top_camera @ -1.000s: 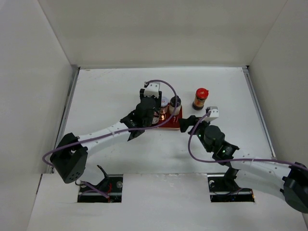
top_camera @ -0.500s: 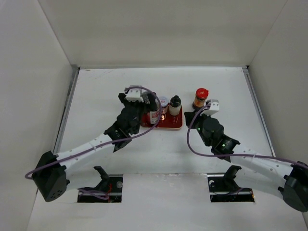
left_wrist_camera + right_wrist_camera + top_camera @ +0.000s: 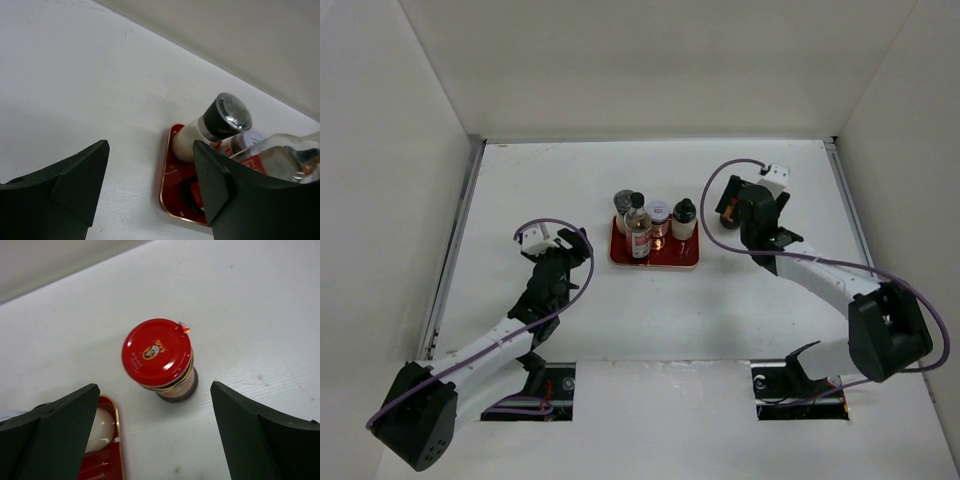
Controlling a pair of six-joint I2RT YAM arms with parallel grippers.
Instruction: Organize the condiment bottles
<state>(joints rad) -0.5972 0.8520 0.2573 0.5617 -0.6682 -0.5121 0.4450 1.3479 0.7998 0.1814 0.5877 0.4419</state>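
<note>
Jar with red cap point(image 3: 159, 360) stands upright on the table point(image 3: 250, 300) beside the tray point(image 3: 665, 260), seemingly just under the right pincer point(image 3: 154, 386), which gapes wide and empty. Left pincer point(image 3: 151, 150), also open and empty, is farther.

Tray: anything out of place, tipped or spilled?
One thing: the red-capped jar stands on the bare table just right of the tray, apart from it, while the other four bottles stand upright on the tray. Nothing looks tipped or spilled.
</note>
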